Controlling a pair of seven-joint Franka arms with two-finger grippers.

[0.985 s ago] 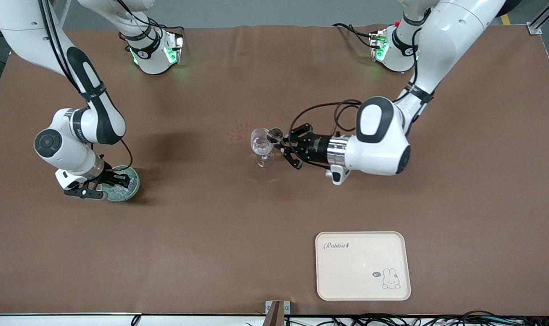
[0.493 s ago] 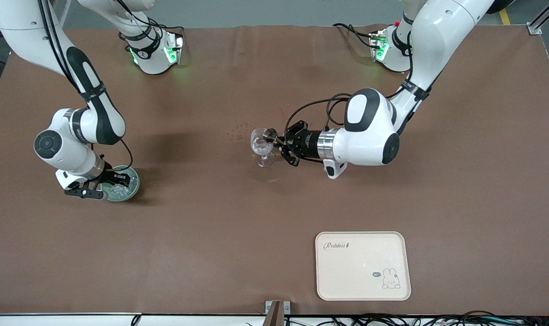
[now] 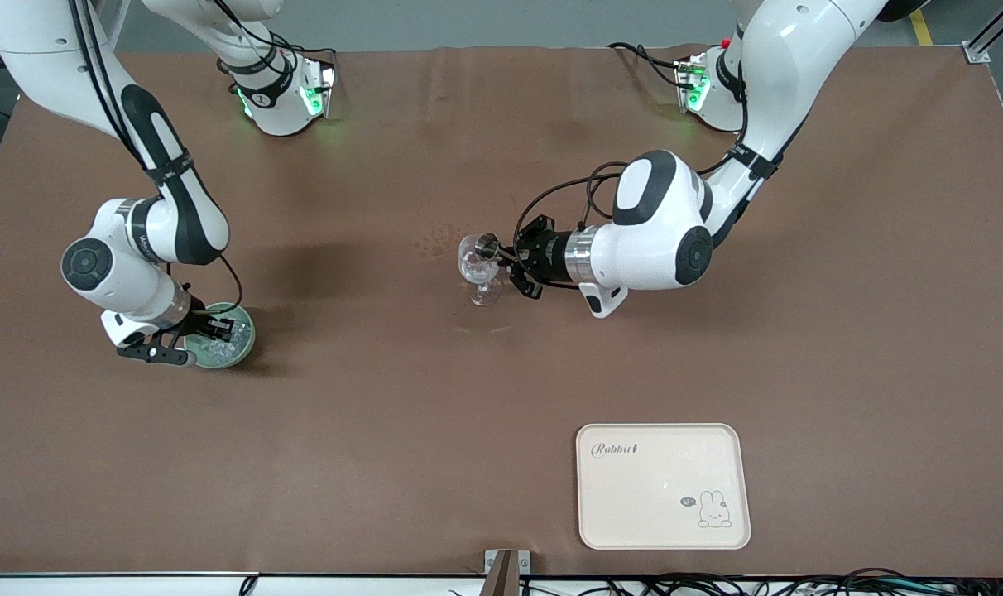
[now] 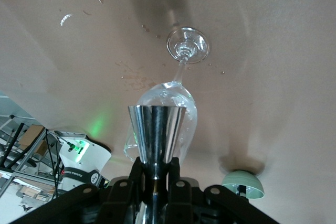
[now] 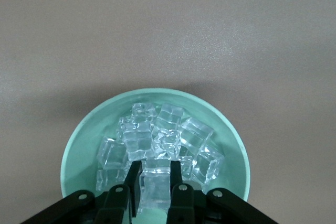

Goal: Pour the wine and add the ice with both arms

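Note:
A clear wine glass [image 3: 478,271] stands upright mid-table; in the left wrist view its bowl [image 4: 181,95] and foot [image 4: 188,45] show. My left gripper [image 3: 508,258] is shut on the stem of a steel measuring cup [image 3: 487,245], held sideways with its mouth at the glass's rim; the cup [image 4: 157,127] fills the space between the fingers [image 4: 156,169]. A green bowl [image 3: 245,335] holds the ice [image 3: 223,346] toward the right arm's end. My right gripper [image 3: 212,329] reaches into the bowl [image 5: 84,135], its fingers [image 5: 156,174] closed on one cube [image 5: 156,190] of the ice heap [image 5: 168,129].
A cream tray [image 3: 663,484] with a rabbit print lies nearer the front camera, toward the left arm's end. Small stains [image 3: 437,240] mark the brown cloth beside the glass. The green bowl also shows in the left wrist view [image 4: 242,184].
The left arm's wrist and elbow have swung toward the glass, bringing the measuring cup closer over its rim. The right gripper has stayed in the bowl.

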